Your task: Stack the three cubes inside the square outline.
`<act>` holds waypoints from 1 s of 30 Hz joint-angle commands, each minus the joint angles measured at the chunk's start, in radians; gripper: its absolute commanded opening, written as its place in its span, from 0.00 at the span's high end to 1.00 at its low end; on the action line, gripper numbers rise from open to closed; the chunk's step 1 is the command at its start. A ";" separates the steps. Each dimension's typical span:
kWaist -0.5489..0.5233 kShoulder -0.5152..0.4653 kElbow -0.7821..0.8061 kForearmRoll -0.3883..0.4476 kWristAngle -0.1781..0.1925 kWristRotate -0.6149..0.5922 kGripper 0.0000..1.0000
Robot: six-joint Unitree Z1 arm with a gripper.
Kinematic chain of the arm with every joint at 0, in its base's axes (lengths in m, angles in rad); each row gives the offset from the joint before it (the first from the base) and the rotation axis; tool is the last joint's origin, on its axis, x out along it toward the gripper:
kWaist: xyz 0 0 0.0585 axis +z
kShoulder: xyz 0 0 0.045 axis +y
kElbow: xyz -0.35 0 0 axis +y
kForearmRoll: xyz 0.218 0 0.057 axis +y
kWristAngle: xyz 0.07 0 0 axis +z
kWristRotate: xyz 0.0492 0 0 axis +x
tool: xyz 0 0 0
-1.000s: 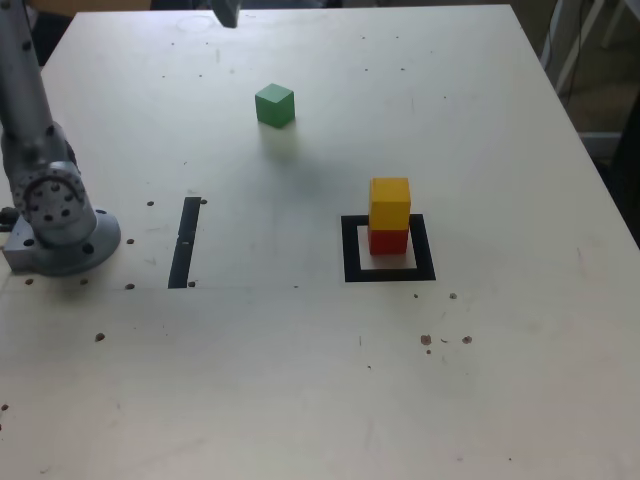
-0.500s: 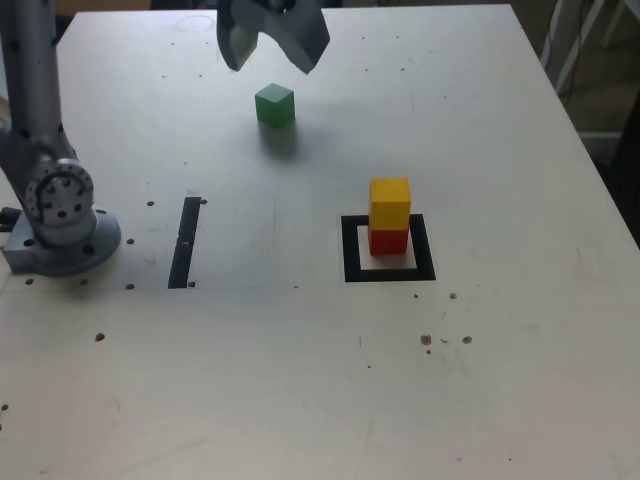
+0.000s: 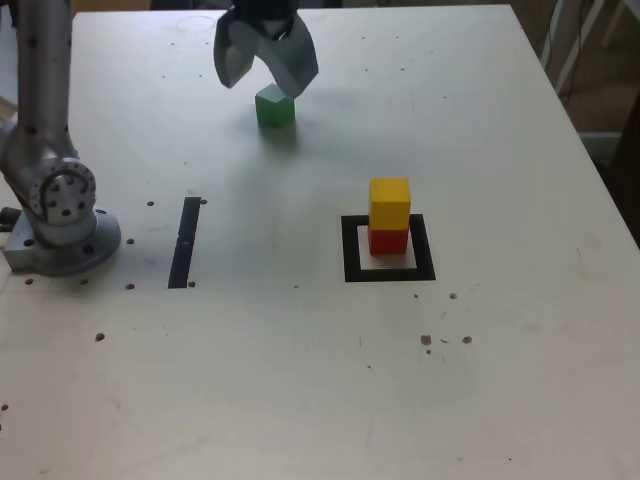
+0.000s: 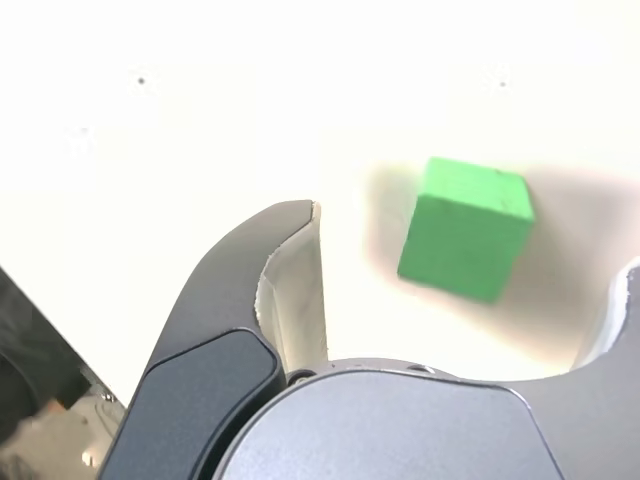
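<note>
The green cube rests on the table toward the far side in the exterior view. My gripper hangs just above it, open, with a finger on either side and no contact visible. The wrist view shows the cube lying free between the spread fingers. To the exterior view's right, the yellow cube sits on top of the red cube, inside the square outline.
The arm's grey base stands at the exterior view's left edge of the table. A narrow black strip lies between the base and the outline. Small dark specks dot the white table. The table's right edge runs beside a dark floor.
The gripper came down from the far edge toward the green cube and now straddles it from above. The cubes have not moved.
</note>
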 commanded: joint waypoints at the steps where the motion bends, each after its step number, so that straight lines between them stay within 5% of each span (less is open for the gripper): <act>1: 0.000 0.002 0.009 -0.018 -0.002 0.002 0.07; 10: 0.000 -0.046 0.093 -0.139 -0.008 0.058 0.08; 30: 0.001 -0.002 0.090 -0.133 -0.019 0.139 0.18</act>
